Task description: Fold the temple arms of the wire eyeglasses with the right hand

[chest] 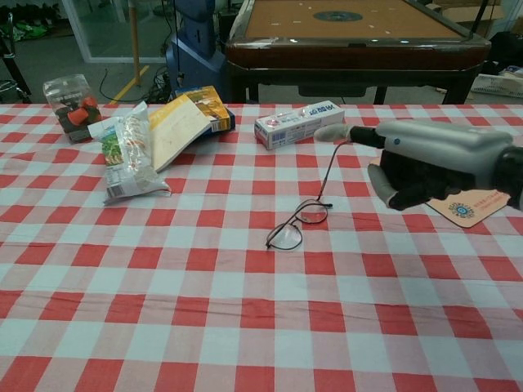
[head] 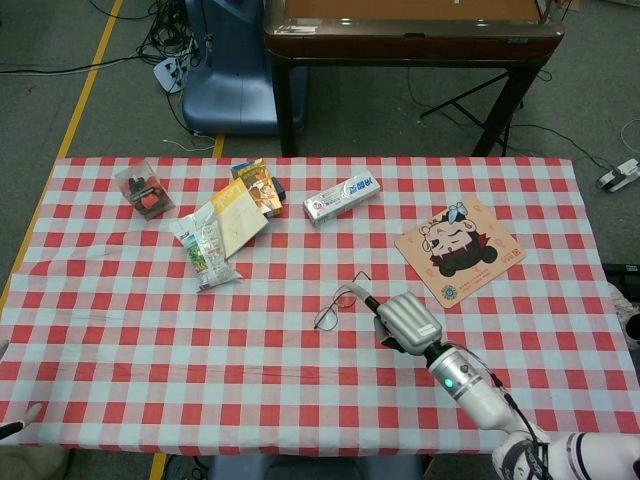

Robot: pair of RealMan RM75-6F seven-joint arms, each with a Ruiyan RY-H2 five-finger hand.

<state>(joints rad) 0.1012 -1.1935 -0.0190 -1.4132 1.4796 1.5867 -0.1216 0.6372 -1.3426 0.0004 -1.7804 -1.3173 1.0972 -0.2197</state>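
Chest view: robot hand (chest: 425, 163) above eyeglasses (chest: 298, 223)

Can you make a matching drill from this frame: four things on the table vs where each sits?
Things:
1. wire eyeglasses
2. toothpaste box
3. cartoon mat
4. right hand

Places:
A. far side of the table, near the middle
B. on the cloth at mid-table, one temple arm sticking up
C. raised above the cloth, a fingertip at the upright temple arm's end
D. toward the table's right side, partly hidden by the hand in the chest view

Pairs: 1-B, 2-A, 3-D, 4-C
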